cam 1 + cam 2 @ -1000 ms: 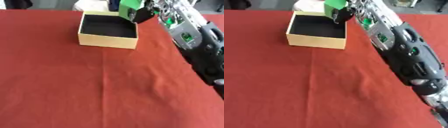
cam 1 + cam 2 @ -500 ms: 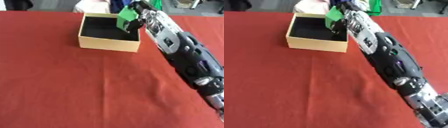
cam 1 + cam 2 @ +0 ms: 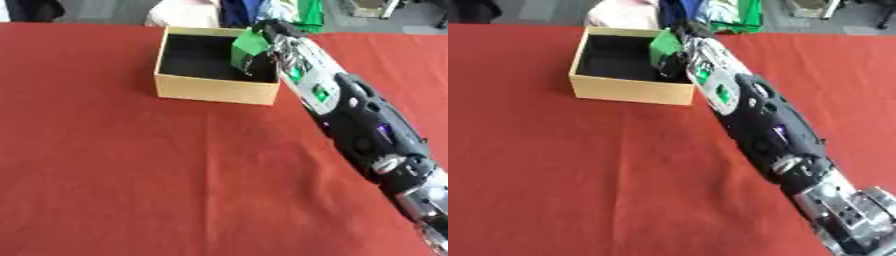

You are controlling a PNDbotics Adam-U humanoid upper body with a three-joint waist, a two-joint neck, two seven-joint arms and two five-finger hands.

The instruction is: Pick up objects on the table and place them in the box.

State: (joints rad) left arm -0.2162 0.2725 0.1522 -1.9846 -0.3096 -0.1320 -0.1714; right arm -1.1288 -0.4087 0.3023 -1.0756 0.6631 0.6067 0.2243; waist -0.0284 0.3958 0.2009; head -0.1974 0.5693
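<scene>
A tan cardboard box with a dark inside stands at the far middle of the red table. My right arm stretches diagonally from the lower right corner up to the box. My right hand hangs over the box's right half, its fingers curled round a small green object. The green object sits down in the box, just inside its right wall. What else lies inside the box is hidden in the dark. My left hand shows in neither view.
The red cloth covers the whole table. Beyond the far edge lie white, blue and green things on the floor or on seats. The arm crosses the right half of the table.
The right hand with the green object has moved left and lower, from beside the box's far right corner into its opening. The camera has shifted a little.
</scene>
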